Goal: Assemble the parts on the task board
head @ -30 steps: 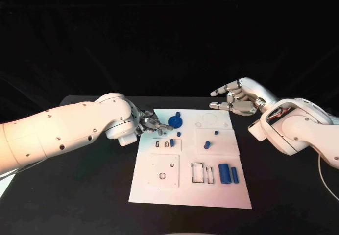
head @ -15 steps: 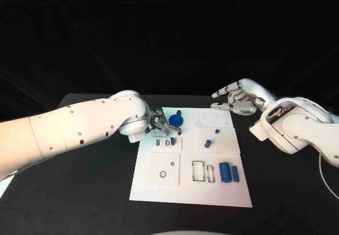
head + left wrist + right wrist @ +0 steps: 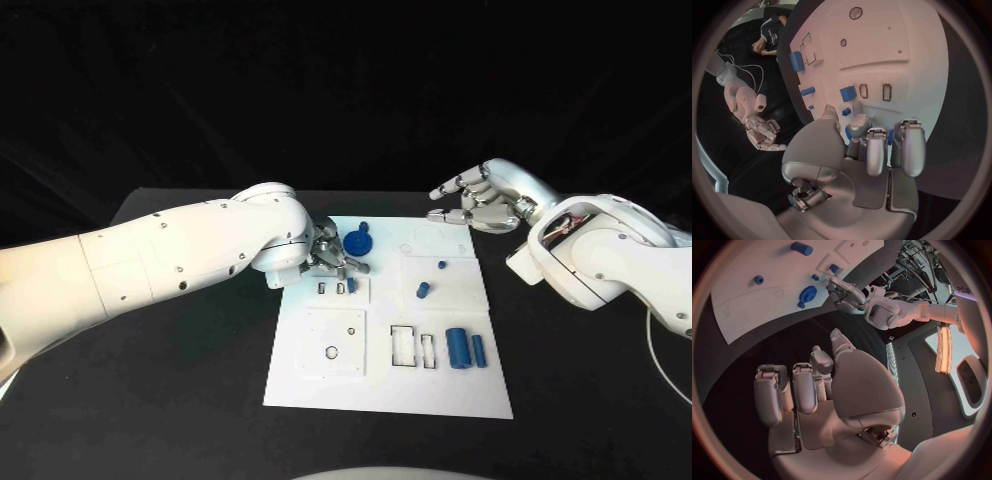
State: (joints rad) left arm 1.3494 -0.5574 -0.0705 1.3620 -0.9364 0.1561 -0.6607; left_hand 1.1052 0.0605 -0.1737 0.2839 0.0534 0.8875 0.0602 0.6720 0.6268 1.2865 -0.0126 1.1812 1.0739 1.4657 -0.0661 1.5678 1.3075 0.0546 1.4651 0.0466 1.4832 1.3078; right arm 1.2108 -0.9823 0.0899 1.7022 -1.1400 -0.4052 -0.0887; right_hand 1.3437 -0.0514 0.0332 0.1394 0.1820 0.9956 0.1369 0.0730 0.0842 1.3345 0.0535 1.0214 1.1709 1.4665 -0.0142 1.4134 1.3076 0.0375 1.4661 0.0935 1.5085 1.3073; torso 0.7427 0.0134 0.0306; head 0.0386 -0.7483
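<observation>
Head view: high, looking down on the black table [image 3: 173, 400], whole task board [image 3: 389, 390] in frame, both arms entering from the sides.

Left wrist view: fisheye behind the left hand [image 3: 873, 150], close over the task board [image 3: 929, 60], facing along it; the right hand [image 3: 764, 132] sits near the rim.

Right wrist view: fisheye behind the right hand [image 3: 817, 385], off the board's edge, farther back. It shares the task board [image 3: 748, 300] and the left hand [image 3: 845, 292] with the other two.

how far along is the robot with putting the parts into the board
Early on. No part plainly looks seated yet. The left hand is at a small blue part by the narrow slots; whether it grips is unclear. Two blue cylinders, the round blue piece and other pegs lie loose on the task board. The right hand hovers empty.
</observation>
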